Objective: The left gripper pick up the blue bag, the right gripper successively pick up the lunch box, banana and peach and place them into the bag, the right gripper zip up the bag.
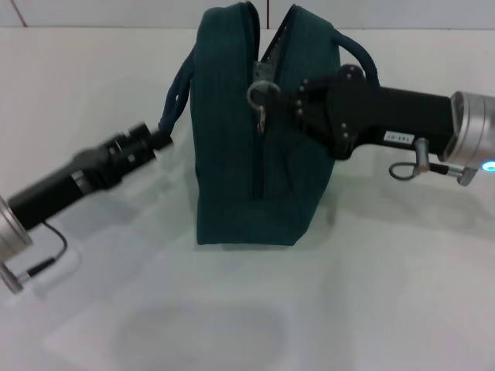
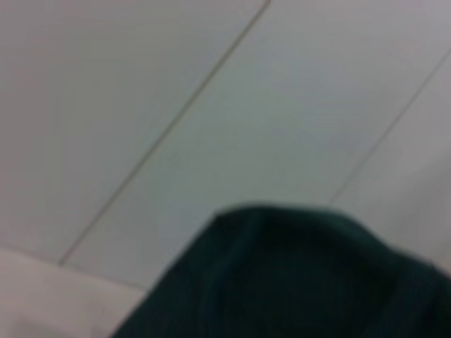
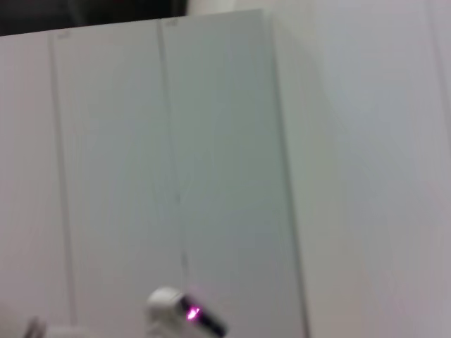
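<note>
My left pincer (image 1: 161, 139) is opening at the end of one loop handle (image 1: 176, 93) of the bag (image 1: 232, 154), on the side nearest my left arm. The bag stands upright on the desk (image 1: 232, 309), roughly in the middle of my head view. My right pincer (image 1: 290, 100) is at the top of the bag's near end, right by the zip's ring pull (image 1: 261, 94), its fingers pinched on the pull.

No lunch box, banana or peach shows on the desk, so I judge they are already inside and that the zipping is the step in hand. The zip looks closed down the end of the bag, while a gap still shows between the two halves at the top, past the pull.

My left wrist view shows only a dark corner of the bag against pale wall panels. My right wrist view shows panels and a small white device with a pink light, nothing of the zip.

Next, I think, the pull must be drawn along the top seam toward the far end.
</note>
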Robot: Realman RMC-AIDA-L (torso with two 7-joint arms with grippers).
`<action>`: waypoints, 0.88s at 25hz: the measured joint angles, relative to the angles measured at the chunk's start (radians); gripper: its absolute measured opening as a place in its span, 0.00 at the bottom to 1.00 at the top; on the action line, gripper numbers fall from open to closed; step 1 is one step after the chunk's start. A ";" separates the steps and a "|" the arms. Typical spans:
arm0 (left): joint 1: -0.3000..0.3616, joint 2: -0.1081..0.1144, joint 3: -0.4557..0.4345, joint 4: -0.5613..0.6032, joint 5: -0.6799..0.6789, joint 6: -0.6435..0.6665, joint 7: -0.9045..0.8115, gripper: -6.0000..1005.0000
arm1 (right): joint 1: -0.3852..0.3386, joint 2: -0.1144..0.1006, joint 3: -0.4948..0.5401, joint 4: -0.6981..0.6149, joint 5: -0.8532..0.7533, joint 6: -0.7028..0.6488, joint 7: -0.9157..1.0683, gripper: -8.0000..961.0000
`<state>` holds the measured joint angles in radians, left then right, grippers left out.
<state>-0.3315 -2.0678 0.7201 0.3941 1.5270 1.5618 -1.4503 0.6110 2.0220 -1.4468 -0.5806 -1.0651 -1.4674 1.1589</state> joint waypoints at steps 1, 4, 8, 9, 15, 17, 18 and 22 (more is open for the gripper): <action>0.002 -0.002 0.000 -0.006 0.007 0.000 0.007 0.67 | 0.004 0.000 0.003 0.005 0.009 0.016 0.000 0.02; 0.003 -0.013 0.000 -0.057 0.030 0.004 0.050 0.73 | 0.027 0.000 0.002 0.018 0.020 0.055 -0.002 0.02; -0.024 -0.021 -0.002 -0.143 0.028 -0.004 0.132 0.75 | 0.068 0.004 -0.009 0.054 0.022 0.074 -0.025 0.02; -0.039 -0.022 -0.005 -0.177 0.024 -0.010 0.167 0.75 | 0.072 0.004 -0.010 0.062 0.022 0.075 -0.027 0.02; -0.076 -0.028 -0.006 -0.267 0.000 -0.029 0.296 0.74 | 0.081 0.005 -0.009 0.075 0.022 0.080 -0.028 0.02; -0.076 -0.027 -0.004 -0.267 -0.001 -0.026 0.300 0.74 | 0.081 0.005 -0.008 0.075 0.022 0.082 -0.028 0.02; -0.075 -0.026 -0.003 -0.266 0.000 -0.018 0.301 0.73 | 0.081 0.004 -0.008 0.075 0.022 0.086 -0.029 0.02; -0.069 -0.022 0.003 -0.255 0.010 0.027 0.326 0.73 | 0.084 0.005 -0.009 0.076 0.022 0.104 -0.038 0.02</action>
<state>-0.4004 -2.0895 0.7231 0.1388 1.5374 1.5893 -1.1247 0.6950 2.0267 -1.4558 -0.5048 -1.0429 -1.3636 1.1211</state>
